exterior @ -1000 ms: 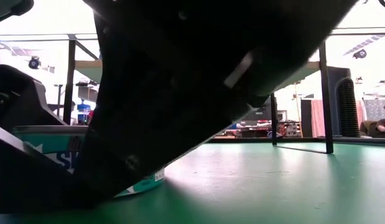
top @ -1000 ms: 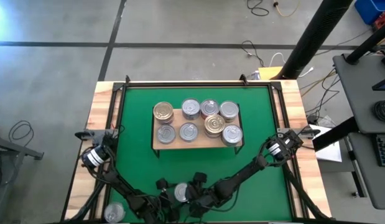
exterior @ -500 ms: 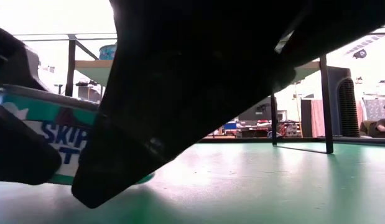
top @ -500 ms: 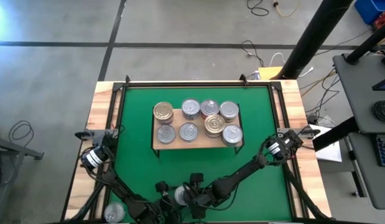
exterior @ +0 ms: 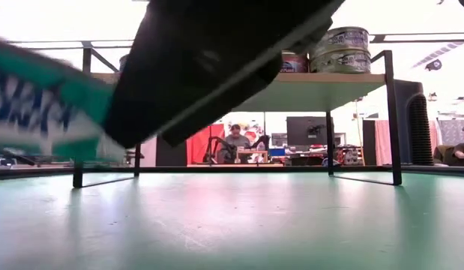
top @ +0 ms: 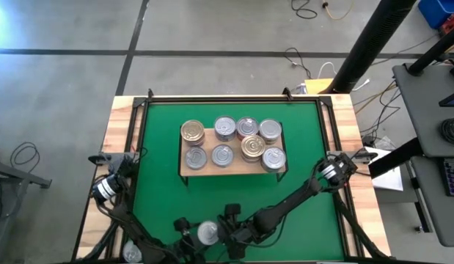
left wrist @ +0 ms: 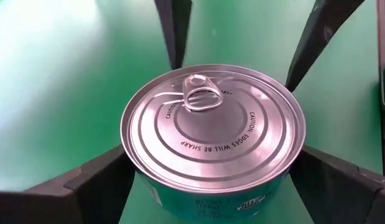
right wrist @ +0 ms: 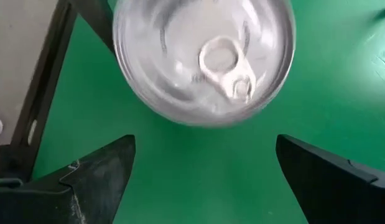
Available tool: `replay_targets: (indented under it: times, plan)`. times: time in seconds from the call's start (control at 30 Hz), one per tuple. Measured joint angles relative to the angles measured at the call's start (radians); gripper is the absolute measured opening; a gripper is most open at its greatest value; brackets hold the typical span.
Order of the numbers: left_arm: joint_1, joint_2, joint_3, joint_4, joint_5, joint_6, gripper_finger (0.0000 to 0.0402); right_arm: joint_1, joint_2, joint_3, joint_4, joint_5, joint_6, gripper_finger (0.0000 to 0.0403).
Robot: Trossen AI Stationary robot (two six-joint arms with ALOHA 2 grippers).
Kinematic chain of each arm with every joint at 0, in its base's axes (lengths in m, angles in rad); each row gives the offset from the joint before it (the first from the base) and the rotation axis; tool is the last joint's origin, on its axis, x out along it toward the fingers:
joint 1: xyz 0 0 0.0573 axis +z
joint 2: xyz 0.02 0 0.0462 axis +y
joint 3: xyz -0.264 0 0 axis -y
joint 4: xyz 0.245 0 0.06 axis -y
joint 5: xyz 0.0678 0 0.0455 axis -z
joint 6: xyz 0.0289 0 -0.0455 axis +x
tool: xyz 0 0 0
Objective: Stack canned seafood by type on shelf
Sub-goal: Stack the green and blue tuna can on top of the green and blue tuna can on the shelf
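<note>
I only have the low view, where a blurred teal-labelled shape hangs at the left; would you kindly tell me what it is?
Observer: It is a short round silver tin with a pull-ring lid, gripped between the fingers of the left claw.
Operator: Thank you. Where is the right claw?
Observer: The right claw stands open, facing that tin from the far side and not touching it.
Operator: How full does the shelf look from above?
Observer: The light-wood shelf shows eight tin lids in two rows, two of them gold-toned.
</note>
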Motion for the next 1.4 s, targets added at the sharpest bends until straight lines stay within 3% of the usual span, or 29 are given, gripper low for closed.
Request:
replay_targets:
  times: [0.17, 0.3, 0.43, 0.63, 1.0, 1.2, 1.4]
  plan:
    - [0.000, -0.005, 0.123, -0.231, 0.027, -0.063, 0.0371, 0.007, -0.056, -0.002, -0.032, 0.026, -0.012, 0.0380]
    - [0.006, -0.028, 0.199, -0.354, 0.044, -0.066, 0.0371, 0.029, -0.150, -0.002, -0.038, 0.134, -0.026, 0.0380]
    - [0.028, -0.078, 0.223, -0.470, 0.015, -0.066, 0.0371, 0.032, -0.237, -0.002, -0.055, 0.211, -0.013, 0.0380]
    - [0.099, -0.210, 0.215, -0.530, -0.031, -0.033, 0.0371, -0.005, -0.367, -0.002, -0.058, 0.222, -0.010, 0.0380]
    - [0.256, -0.300, 0.212, -0.526, -0.083, 0.056, 0.0371, -0.054, -0.507, -0.003, -0.021, 0.153, -0.122, 0.0380]
    - [0.370, -0.353, 0.212, -0.532, -0.048, 0.243, 0.0371, -0.147, -0.514, -0.008, -0.031, 0.096, -0.144, 0.0379]
    - [0.432, -0.396, 0.212, -0.519, -0.034, 0.260, 0.0371, -0.250, -0.526, -0.009, -0.133, 0.025, -0.198, 0.0379]
